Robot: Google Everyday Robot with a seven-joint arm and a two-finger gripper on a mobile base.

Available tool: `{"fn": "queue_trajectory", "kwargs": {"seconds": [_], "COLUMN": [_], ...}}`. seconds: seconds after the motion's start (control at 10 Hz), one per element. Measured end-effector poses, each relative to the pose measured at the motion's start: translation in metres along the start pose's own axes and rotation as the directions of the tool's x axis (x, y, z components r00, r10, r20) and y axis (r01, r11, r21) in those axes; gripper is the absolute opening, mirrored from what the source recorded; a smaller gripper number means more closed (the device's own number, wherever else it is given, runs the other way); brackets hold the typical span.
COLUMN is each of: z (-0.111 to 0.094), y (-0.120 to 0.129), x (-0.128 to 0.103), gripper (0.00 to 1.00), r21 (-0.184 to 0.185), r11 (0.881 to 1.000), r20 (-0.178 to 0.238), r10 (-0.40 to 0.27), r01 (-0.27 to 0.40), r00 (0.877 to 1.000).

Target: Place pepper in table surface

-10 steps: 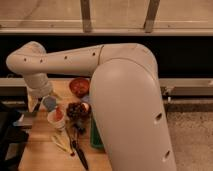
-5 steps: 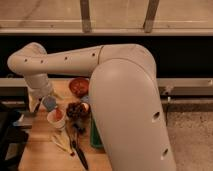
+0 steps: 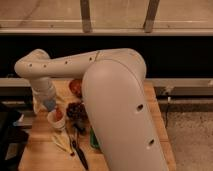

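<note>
Where you find the gripper: the gripper (image 3: 50, 105) hangs at the end of the white arm (image 3: 120, 110), high over the left part of the table, above and to the left of the white cup (image 3: 55, 123).
Grip state: you cannot tell from this view whether it is released or clamped on anything.
Pepper: the pepper (image 3: 58, 114) shows as a small orange-red shape at the mouth of the white cup, right beside the gripper tip. You cannot tell whether the two touch.
Table surface: the table surface (image 3: 154, 107) is light tan planking. You see bare wood to the right of the arm and along the front left edge.
Bowl: a round reddish-brown bowl (image 3: 75, 87) stands behind the cup, partly covered by the arm.
Grapes: a dark grape cluster (image 3: 76, 110) lies just to the right of the cup, between the cup and the arm.
Green tray: only a narrow strip of the green tray (image 3: 93, 140) shows at the arm's lower left edge.
Front items: pale yellow strips (image 3: 62, 143) lie in front of the cup, with a dark utensil (image 3: 80, 156) beside them.
Arm: its large housing hides the middle of the table from you.
</note>
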Motion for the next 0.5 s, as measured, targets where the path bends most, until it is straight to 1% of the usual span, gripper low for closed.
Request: {"fn": "queue_trajectory", "kwargs": {"seconds": [0.1,0.2,0.4,0.5], "z": [0.007,0.015,0.025,0.028], "y": [-0.004,-0.009,-0.017,-0.017], "x": [0.000,-0.001,-0.006,-0.009], "gripper": [0.80,0.80,0.80,0.80], "r21": [-0.003,-0.015,-0.039,-0.053], "r11": [1.000,1.000,0.999,0.998], "r20": [-0.011,-0.018,-0.021,-0.022], "r10": [0.005,0.011,0.020,0.016], "r01": [-0.005,-0.011,-0.020,-0.017], "r00": [1.000,1.000,1.000,1.000]}}
